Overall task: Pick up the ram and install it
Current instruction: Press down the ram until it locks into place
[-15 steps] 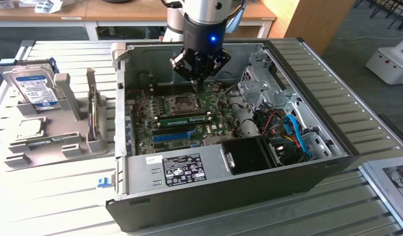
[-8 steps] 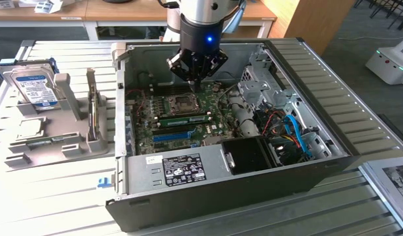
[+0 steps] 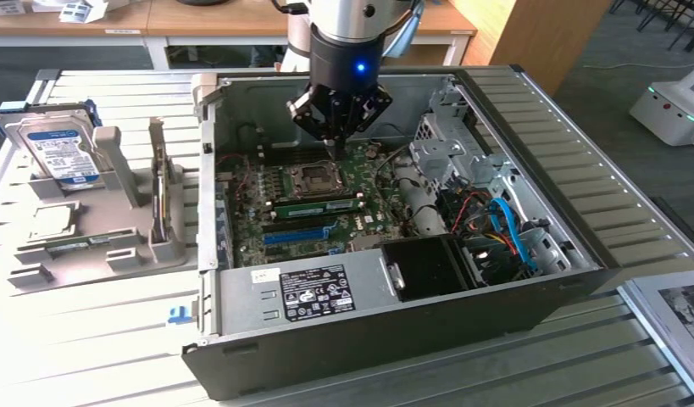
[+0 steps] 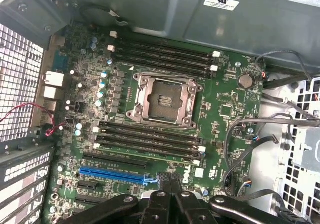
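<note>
Nearest in the exterior view, the open dark-grey desktop computer case (image 3: 369, 339) lies on its side on the slatted metal counter (image 3: 86, 348), side panel off so the board faces up and can be reached from above. Inside it, past the power-supply box with a white label (image 3: 313, 292), the green motherboard (image 3: 313, 212) shows a blue plastic expansion slot (image 3: 292, 235) and, just beyond that, the ram (image 3: 316, 204), a slim green circuit-board stick lying along one of the memory slots beside the square metal processor socket (image 3: 320, 175); judging by how level it sits, it looks seated there. Above the socket hangs the black gripper (image 3: 337, 127), its fingers closed together and holding nothing, poised over the board. Farther off at the exterior view's left, a grey parts stand (image 3: 92, 229) props a silver hard drive with a blue label (image 3: 58, 148) upright for easy grasping.
</note>
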### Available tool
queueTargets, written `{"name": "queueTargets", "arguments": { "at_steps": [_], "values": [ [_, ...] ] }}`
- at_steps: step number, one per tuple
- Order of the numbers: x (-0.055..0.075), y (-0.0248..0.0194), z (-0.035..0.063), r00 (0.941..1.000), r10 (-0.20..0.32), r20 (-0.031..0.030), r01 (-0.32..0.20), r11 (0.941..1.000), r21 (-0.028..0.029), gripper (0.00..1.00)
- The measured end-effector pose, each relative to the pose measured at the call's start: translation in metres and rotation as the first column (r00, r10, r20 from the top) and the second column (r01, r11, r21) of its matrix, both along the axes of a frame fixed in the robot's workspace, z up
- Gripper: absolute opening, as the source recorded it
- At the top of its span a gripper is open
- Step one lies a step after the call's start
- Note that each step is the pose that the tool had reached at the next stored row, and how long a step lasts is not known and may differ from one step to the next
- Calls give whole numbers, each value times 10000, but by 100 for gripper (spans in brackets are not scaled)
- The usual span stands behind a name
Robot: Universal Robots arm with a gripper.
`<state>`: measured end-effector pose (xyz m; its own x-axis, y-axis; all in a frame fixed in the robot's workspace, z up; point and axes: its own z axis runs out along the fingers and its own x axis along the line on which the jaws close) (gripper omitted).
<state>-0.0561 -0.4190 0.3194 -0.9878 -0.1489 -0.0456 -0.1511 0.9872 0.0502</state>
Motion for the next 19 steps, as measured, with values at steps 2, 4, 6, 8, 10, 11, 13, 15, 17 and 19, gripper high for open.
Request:
{"name": "queueTargets", "arguments": {
  "at_steps": [2,4,6,8,10,11,13,15,17,19],
  "values": [
    [10,0,-1,10000,-21,-58,21,10000,2,10],
    [19,0,0,9999,-51,-131,51,10000,0,10],
    [26,0,0,9998,-91,-169,91,10000,0,10],
    [29,0,-1,9997,-161,-190,161,9999,1,10],
    [29,0,0,9996,-183,-195,183,9998,0,10],
    [30,0,-1,9996,-182,-195,182,9998,0,10],
    [31,0,0,9996,-218,-198,218,9998,0,10],
    [32,-1,-1,9984,-526,-197,526,9986,-1,10],
    [31,0,-2,9960,-868,-197,868,9962,0,10],
    [31,0,-4,9932,-1151,-197,1151,9933,0,10]
  ]
}}
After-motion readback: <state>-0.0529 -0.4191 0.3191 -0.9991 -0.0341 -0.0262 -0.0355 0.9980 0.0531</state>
